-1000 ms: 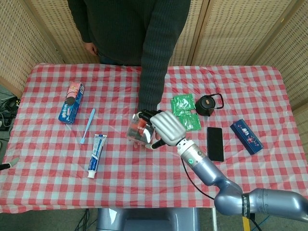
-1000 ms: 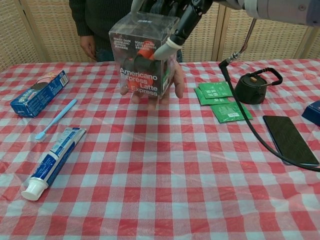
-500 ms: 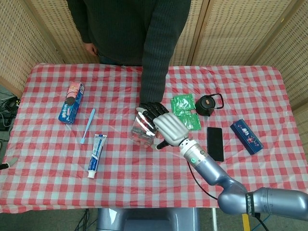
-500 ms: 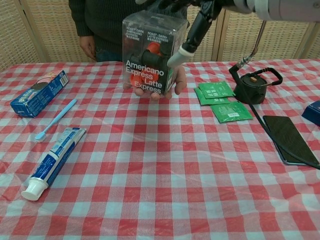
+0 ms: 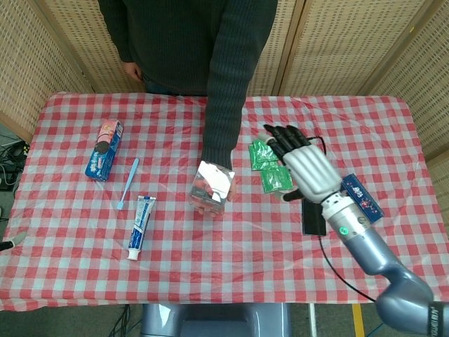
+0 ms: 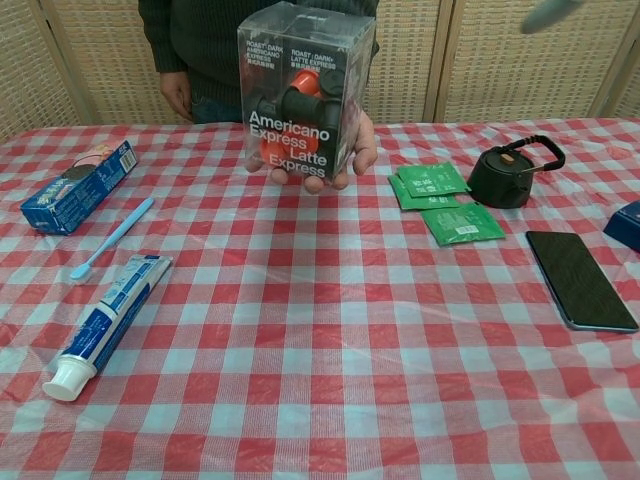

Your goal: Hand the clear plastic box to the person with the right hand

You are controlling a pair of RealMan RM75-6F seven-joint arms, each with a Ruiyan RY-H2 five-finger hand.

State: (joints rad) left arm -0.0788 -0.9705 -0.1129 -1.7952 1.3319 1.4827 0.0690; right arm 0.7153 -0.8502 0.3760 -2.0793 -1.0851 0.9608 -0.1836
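The clear plastic box (image 6: 305,95) rests on the person's palm (image 6: 335,165), handed over, so the right hand (image 5: 303,163) hovers with fingers spread, holding nothing

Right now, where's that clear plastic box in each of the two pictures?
Head view: clear plastic box at table centre, resting on the person's hand.
Chest view: box at top centre, upright on that palm.
Shared landmark: the toothpaste tube, left of it.
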